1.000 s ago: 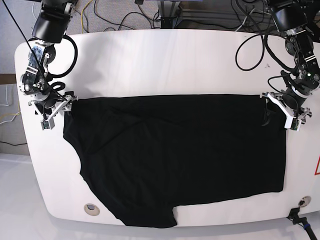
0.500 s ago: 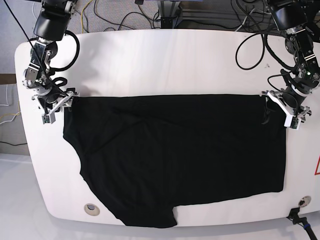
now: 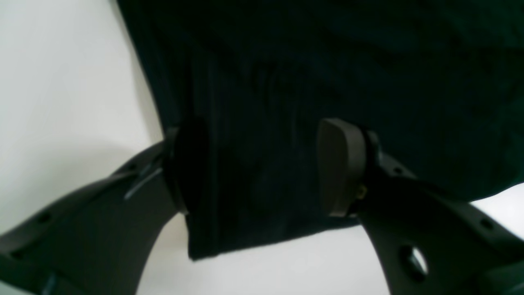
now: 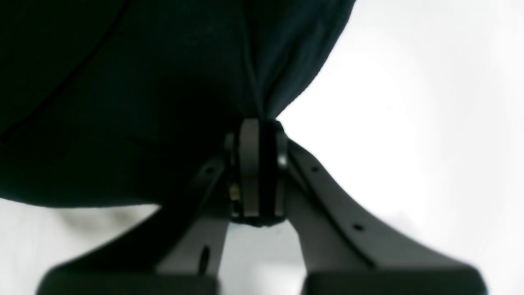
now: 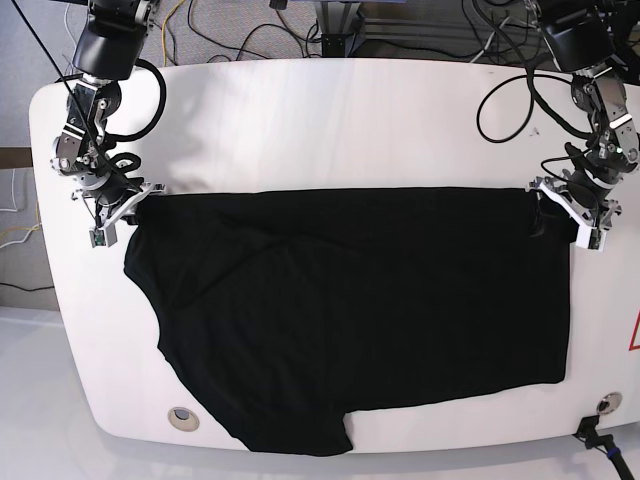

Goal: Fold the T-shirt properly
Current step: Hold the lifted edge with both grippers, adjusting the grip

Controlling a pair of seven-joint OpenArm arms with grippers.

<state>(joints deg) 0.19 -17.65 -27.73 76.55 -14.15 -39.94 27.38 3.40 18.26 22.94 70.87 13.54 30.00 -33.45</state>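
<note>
The white table [image 5: 300,120] carries the T-shirt [image 5: 360,310], black, matte, softly creased cloth spread flat across its middle. The right gripper [image 4: 258,123] is pinched tight on one far corner. The left gripper [image 3: 262,164] stands wide, straddling the other far corner, seemingly without squeezing it.

T-shirt [image 5: 370,300]: black cloth, matt, soft, lightly creased
Bench [image 5: 330,120]: white, smooth, faint sheen
Left gripper [image 3: 262,168]: dark matt plastic, smooth pads
Right gripper [image 4: 258,164]: the same dark plastic
</note>
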